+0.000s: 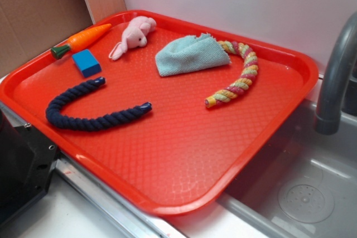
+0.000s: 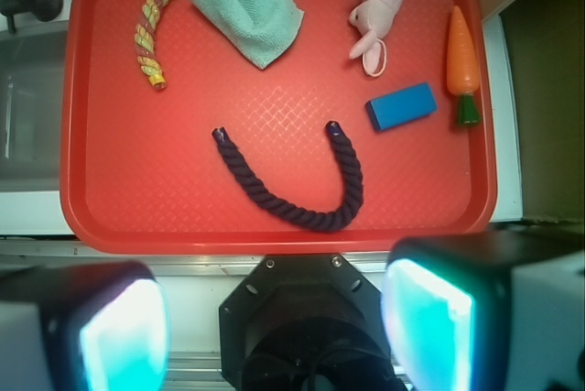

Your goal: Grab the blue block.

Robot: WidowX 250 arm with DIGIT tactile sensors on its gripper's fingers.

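The blue block (image 2: 401,105) lies flat on the red tray (image 2: 275,217), just beside the toy carrot (image 2: 461,57) and near the pink plush bunny (image 2: 375,11), with the navy rope (image 2: 298,185) curling a little way off and the teal cloth (image 2: 249,14) and the striped rope (image 2: 160,16) well apart. It looks rigid, light and smooth-faced — likely a bit slippery — so its 2 long sides seem the best hold. The gripper (image 2: 275,331) hangs high above the tray's near edge, its 2 pads (image 2: 426,327) spread wide and grasping nothing.

Bright, even light, soft shadows.
Tray (image 1: 184,154) shows sheen; the wrist view's near fingers (image 2: 426,327) are blurred and glowing.
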